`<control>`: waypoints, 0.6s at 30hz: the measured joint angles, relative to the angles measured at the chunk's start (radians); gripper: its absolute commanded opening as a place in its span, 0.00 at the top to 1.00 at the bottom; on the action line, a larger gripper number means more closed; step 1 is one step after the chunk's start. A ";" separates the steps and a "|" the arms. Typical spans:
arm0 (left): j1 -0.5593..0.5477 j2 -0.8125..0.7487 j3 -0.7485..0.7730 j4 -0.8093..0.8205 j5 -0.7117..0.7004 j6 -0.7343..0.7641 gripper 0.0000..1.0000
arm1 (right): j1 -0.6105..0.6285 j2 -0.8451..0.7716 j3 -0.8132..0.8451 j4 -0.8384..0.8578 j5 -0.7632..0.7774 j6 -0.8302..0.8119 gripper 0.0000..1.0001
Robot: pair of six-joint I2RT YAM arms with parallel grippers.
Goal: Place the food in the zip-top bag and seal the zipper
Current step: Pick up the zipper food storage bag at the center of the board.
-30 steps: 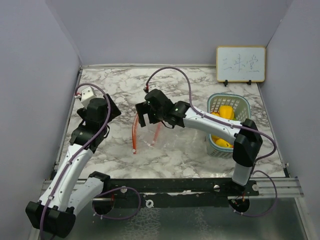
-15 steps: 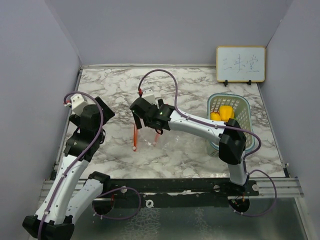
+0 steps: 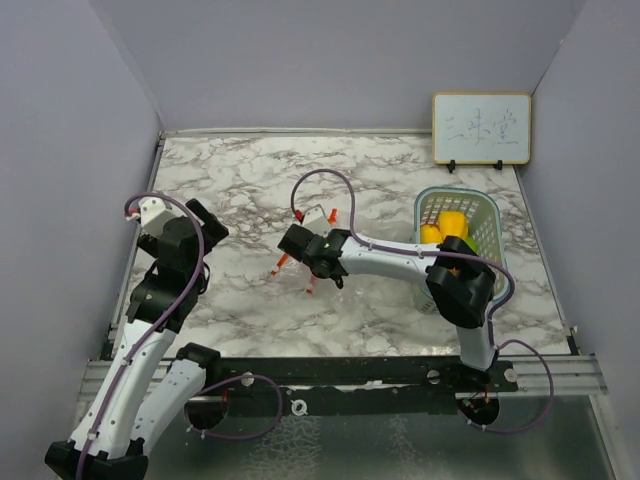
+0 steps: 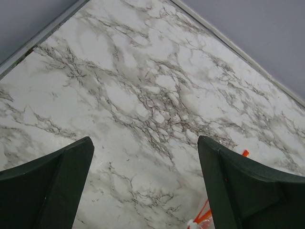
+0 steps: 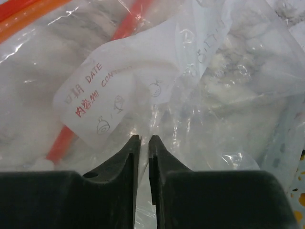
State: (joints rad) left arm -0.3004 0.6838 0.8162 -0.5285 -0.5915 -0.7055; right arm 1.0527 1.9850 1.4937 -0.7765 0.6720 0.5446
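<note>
Your right gripper (image 5: 144, 138) is almost shut, pinching only a thin bit of the zip-top bag (image 5: 109, 90). Pull hard and the slippery plastic can slide out. The food (image 3: 447, 226) sits in the basket (image 3: 492, 222), far off to its side. Your left gripper (image 4: 144, 143) is wide open, holding nothing.

Yellow fruits (image 3: 452, 226) sit in the teal basket (image 3: 492, 225); the clear, orange-zippered bag (image 5: 157, 71) lies crumpled to its left.

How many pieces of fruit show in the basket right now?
3 fruits in the basket's far half: a yellow one by the left rim, another just right of it, and a green one partly behind the arm. The right arm covers the near half, so more may be hidden.
</note>
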 measured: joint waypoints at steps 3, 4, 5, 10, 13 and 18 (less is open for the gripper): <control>0.000 -0.012 -0.004 0.013 0.003 0.001 0.08 | -0.008 -0.035 -0.046 0.004 0.004 0.000 0.98; 0.000 -0.013 -0.005 0.018 0.004 0.001 0.09 | -0.008 -0.058 -0.063 0.012 0.005 -0.001 0.98; 0.000 -0.014 -0.006 0.020 0.008 0.002 0.10 | -0.008 -0.097 -0.090 0.032 0.006 -0.007 0.98; 0.000 -0.022 -0.016 0.045 0.062 0.007 0.14 | -0.012 -0.392 -0.260 0.175 -0.016 -0.090 0.98; 0.000 -0.047 -0.052 0.089 0.152 0.009 0.14 | -0.014 -0.629 -0.379 0.320 -0.066 -0.161 0.98; 0.000 -0.089 -0.124 0.182 0.374 -0.022 0.15 | -0.014 -0.856 -0.516 0.508 -0.174 -0.255 0.98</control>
State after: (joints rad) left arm -0.3004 0.5945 0.6922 -0.3470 -0.2173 -0.7277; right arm 1.0386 1.1290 0.9779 -0.2687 0.4976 0.2893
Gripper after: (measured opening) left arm 0.859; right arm 0.023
